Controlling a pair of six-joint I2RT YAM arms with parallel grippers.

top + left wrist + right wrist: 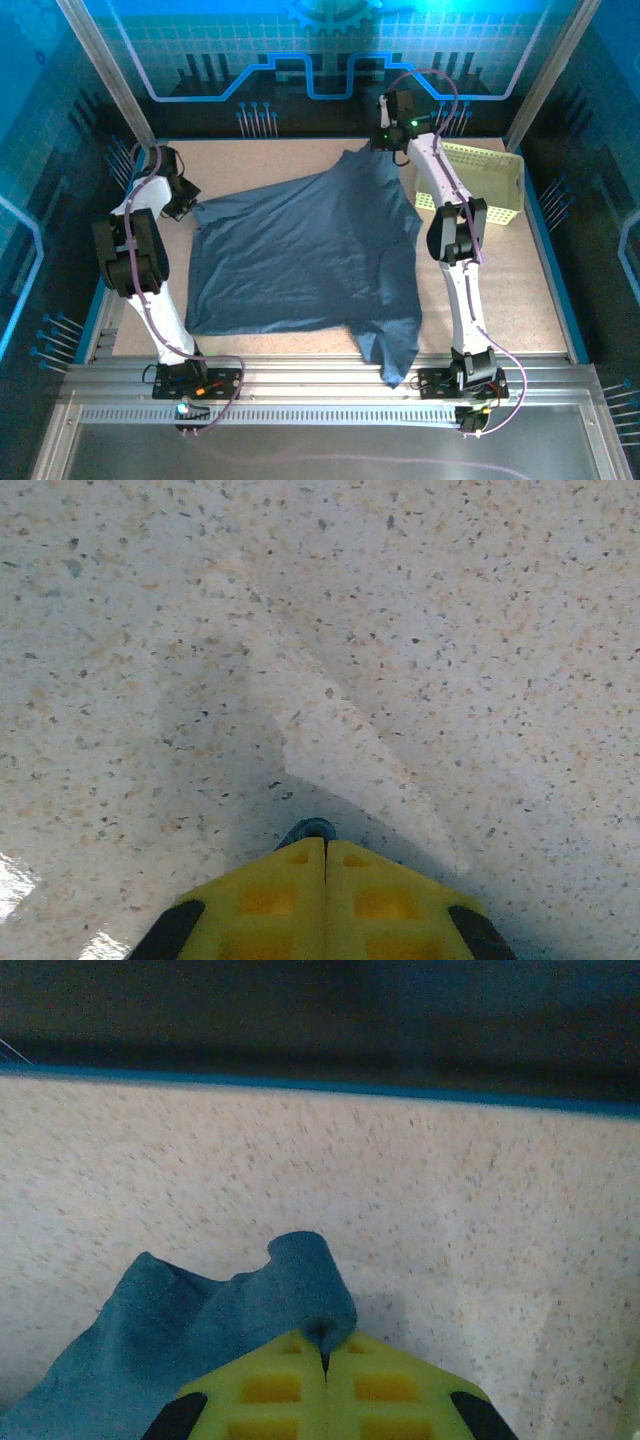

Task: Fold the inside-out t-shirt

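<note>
The t-shirt (300, 250) lies spread on the bench (520, 280), on the near side of both my hands. My right hand (323, 1345) is closed on its far corner, and my left hand (325, 842) is closed on its left corner.

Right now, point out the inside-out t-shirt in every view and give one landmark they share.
Top external: t-shirt spread across the middle of the speckled tabletop, one corner draping over the near edge.
Left wrist: bottom centre, a small dark-blue nub, likely its fabric, at the left gripper tips.
Right wrist: lower left, bunched, pinched by the right gripper.
Shared landmark: that speckled tabletop.
</note>
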